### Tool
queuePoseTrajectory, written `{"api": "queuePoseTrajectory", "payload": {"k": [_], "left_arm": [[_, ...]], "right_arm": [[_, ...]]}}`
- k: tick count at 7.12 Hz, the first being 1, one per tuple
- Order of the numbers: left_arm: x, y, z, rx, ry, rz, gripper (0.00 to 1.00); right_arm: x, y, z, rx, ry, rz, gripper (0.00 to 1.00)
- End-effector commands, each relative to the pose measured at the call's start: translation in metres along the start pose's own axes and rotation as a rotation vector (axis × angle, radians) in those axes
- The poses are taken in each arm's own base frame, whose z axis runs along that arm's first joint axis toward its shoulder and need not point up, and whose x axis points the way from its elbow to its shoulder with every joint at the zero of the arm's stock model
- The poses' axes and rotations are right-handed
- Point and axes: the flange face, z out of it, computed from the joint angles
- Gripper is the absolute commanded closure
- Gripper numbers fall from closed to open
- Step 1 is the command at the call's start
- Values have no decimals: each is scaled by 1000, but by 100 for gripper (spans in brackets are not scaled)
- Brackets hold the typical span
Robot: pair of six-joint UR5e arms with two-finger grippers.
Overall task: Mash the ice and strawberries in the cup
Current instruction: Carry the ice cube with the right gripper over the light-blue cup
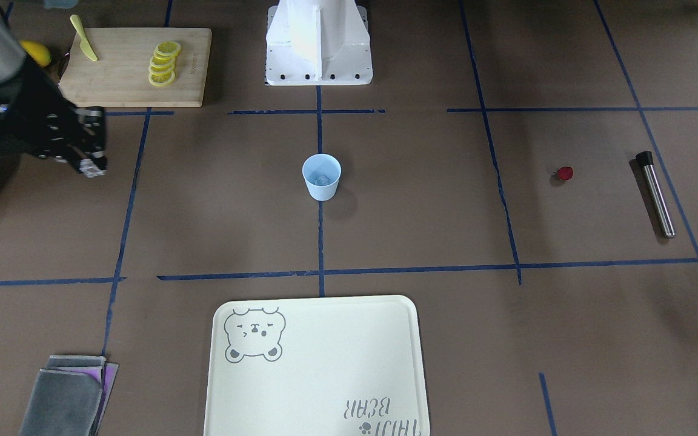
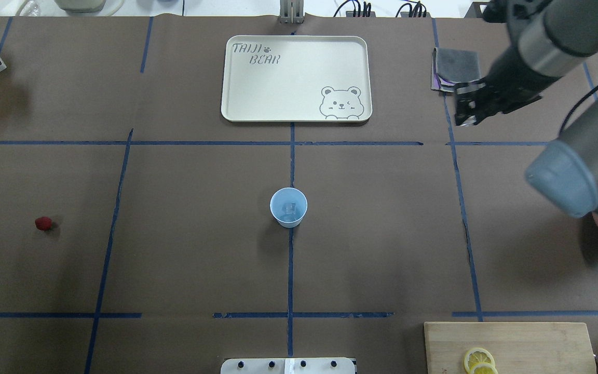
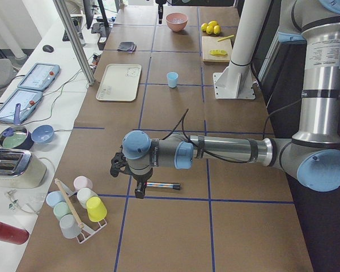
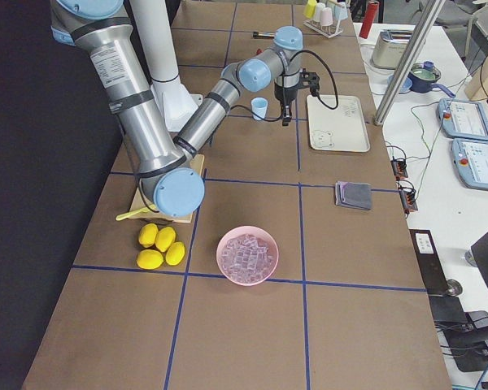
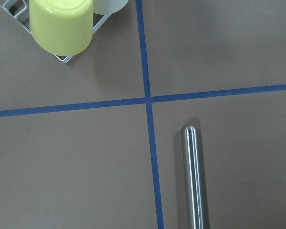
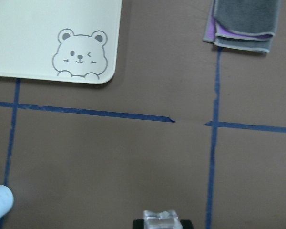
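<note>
The right gripper (image 2: 467, 119), well apart from the cup (image 2: 288, 206), pinches an ice cube (image 6: 159, 219); the left gripper is wide open.

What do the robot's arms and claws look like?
The left arm and right arm are silver-grey tubes with pale blue round joint caps and a white printed label. A black cable runs to each wrist. The left claw and right claw are black.
</note>
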Motion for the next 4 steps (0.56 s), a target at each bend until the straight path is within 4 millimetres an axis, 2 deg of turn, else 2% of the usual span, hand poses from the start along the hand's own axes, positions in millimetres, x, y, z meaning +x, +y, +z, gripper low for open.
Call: {"api": "queuePoseTrajectory", "payload": {"k": [1, 3, 4], "left_arm": [[0, 1, 0, -1, -2, 0, 0], [0, 0, 0, 0, 0, 1, 0], [0, 0, 0, 0, 0, 0, 0]], "right_arm": [[-138, 19, 35, 0, -3, 71, 88], [-212, 55, 73, 20, 31, 94, 87], [-254, 59, 97, 12, 63, 127, 87]]}}
